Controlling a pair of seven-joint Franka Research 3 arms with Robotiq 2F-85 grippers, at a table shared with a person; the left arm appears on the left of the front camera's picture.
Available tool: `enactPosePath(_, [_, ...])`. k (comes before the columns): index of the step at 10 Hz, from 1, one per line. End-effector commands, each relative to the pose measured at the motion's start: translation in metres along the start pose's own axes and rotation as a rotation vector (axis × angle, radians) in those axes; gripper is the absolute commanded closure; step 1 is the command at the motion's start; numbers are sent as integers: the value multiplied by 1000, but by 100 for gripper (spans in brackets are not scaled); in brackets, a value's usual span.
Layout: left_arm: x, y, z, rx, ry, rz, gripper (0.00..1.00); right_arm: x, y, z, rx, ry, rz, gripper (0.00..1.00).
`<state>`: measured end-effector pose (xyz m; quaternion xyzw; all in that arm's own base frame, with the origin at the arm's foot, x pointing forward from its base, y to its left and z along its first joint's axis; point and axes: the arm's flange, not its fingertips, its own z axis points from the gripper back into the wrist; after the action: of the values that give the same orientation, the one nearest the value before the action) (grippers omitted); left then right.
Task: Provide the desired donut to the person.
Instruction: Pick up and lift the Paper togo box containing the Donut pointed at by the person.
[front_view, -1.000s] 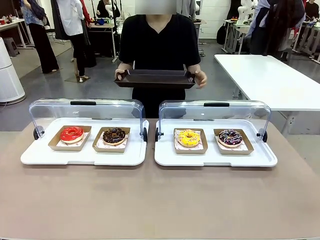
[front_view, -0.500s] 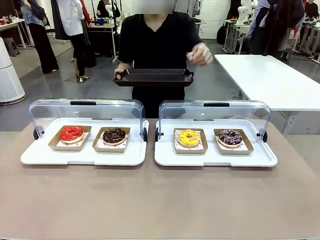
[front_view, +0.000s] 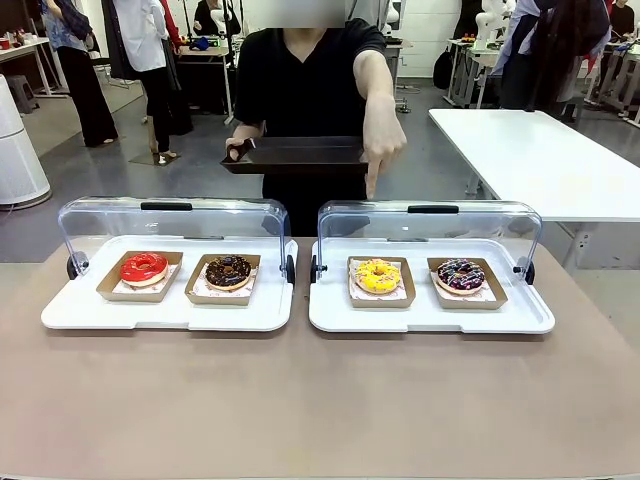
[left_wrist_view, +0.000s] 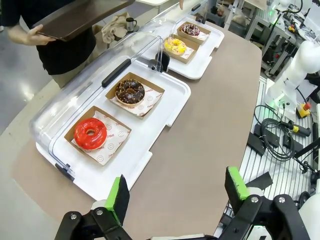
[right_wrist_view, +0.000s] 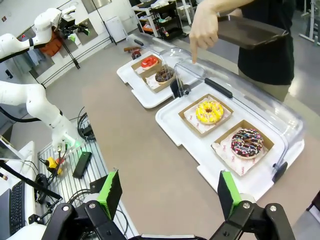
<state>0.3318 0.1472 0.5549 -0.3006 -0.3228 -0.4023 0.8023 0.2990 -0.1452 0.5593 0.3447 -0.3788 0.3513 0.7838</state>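
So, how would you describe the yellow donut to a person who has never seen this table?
On the brown table stand two white trays with clear lids; take the robot's right tray. Of its two donuts in brown boxes, the yellow donut sits nearer the table's middle. Its neighbour is a dark sprinkled donut; this one alone has yellow icing.

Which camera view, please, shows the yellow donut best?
The right wrist view: the yellow donut is largest there, seen from above, its hole and sprinkles clear. The front view shows it smaller, at a low angle; the left wrist view shows it far off and tiny.
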Motion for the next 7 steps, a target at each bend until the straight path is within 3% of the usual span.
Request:
enactPosePath(1, [1, 1, 1, -11, -17, -14, 0, 2, -2, 1, 15, -28, 12, 0])
enactPosePath(7, [1, 1, 1, -11, -17, -14, 0, 2, -2, 1, 15, -28, 12, 0])
